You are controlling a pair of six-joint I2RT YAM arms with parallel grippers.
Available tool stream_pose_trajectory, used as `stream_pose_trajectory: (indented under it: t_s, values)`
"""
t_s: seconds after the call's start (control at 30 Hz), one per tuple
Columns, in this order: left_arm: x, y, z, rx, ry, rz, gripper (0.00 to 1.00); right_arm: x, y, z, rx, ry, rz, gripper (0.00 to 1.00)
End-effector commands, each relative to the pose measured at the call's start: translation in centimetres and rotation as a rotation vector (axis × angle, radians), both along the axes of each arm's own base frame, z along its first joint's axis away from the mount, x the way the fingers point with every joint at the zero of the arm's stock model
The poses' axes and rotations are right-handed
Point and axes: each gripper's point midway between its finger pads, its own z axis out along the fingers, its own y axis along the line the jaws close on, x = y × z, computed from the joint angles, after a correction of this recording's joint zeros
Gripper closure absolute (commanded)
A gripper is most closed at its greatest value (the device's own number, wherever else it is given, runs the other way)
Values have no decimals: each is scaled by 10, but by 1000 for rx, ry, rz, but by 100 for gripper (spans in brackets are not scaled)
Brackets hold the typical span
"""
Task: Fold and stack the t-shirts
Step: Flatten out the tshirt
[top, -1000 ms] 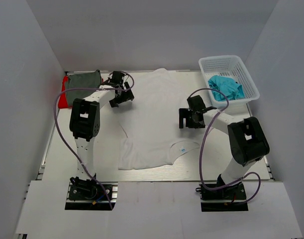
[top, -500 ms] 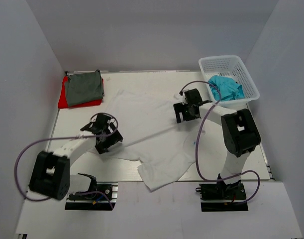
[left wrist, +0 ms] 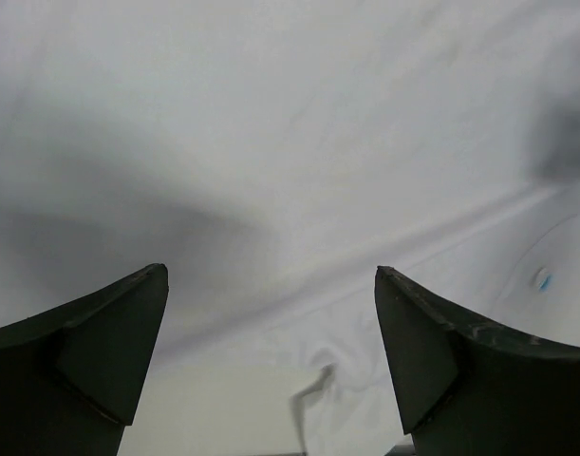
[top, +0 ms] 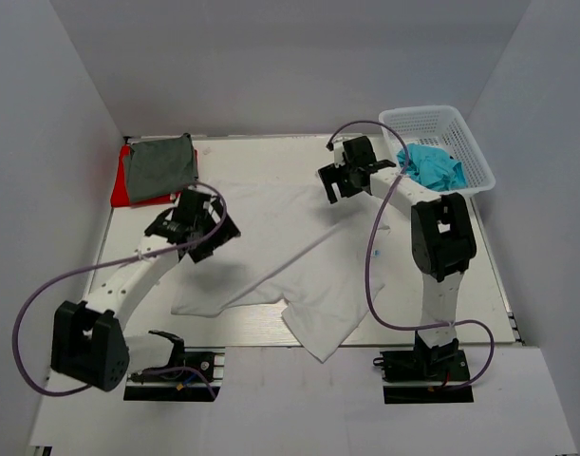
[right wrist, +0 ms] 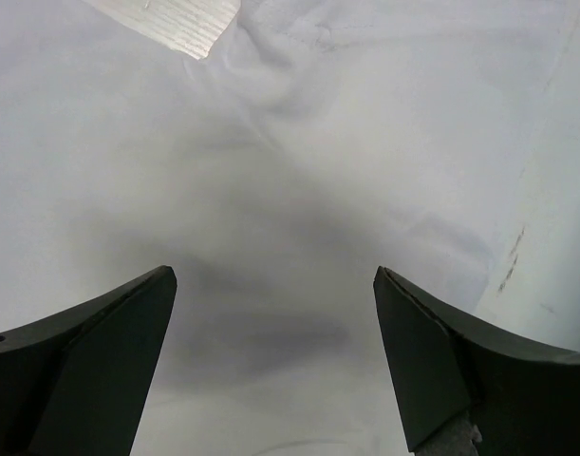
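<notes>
The left gripper and right gripper hovered open and empty over the rumpled white shirt on the table; pinching opposite edges and flattening it before folding looked wisest.

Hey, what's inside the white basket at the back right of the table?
A crumpled teal t-shirt lies in the white basket. Anything beneath it is covered, so I cannot tell if more is there.
</notes>
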Motion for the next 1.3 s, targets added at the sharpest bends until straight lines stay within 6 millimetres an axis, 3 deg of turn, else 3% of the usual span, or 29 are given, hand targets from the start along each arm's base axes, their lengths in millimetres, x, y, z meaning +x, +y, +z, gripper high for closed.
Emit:
stream_pose_trajectory:
  t_s: [0.0,0.03,0.07,0.17,0.23,0.27,0.3,0.5,0.6,0.67,0.7,0.83,0.9,0.93,0.97,1.03,1.13,1.2,1.27]
  values:
    - [52,14,30,107,-112,48,0,-26,-14,23,20,60,-102,10]
    - [65,16,18,146,-90,49,0,-35,-20,17,16,90,-136,10]
    - [86,17,31,173,-135,65,0,-46,-22,20,42,124,-204,10]
    - [127,12,18,224,-123,41,0,-85,-38,-5,18,234,-284,10]
    - [145,14,6,244,-92,38,0,-100,-36,-11,51,272,-315,10]
    - [159,18,10,265,-94,53,0,-119,-39,-24,57,310,-330,10]
    - [163,20,-15,298,-28,50,0,-121,-39,-20,84,301,-350,10]
    - [201,18,-48,289,-17,33,0,-133,-59,-40,6,328,-415,10]
    - [215,21,-67,305,12,43,0,-118,-61,-42,-4,326,-422,10]
    - [225,24,-70,308,27,52,0,-111,-64,-51,-27,336,-421,10]
    - [226,28,-82,315,57,57,0,-101,-68,-51,-34,326,-429,10]
    - [245,35,-82,310,52,78,0,-67,-79,-62,-97,312,-367,10]
    - [249,34,-80,312,62,76,0,-46,-80,-52,-98,267,-344,10]
    - [256,36,-74,325,46,78,0,-28,-77,-40,-74,228,-324,10]
    - [258,35,-76,325,46,78,0,-22,-80,-45,-116,215,-263,10]
    - [267,34,-65,330,14,64,0,-3,-79,-32,-142,181,-223,10]
    - [276,31,-50,323,-18,46,0,11,-72,-10,-159,117,-169,10]
    - [273,28,-39,312,-26,23,0,12,-66,10,-151,75,-143,10]
    - [267,29,-13,304,-60,28,0,5,-58,14,-138,67,-115,10]
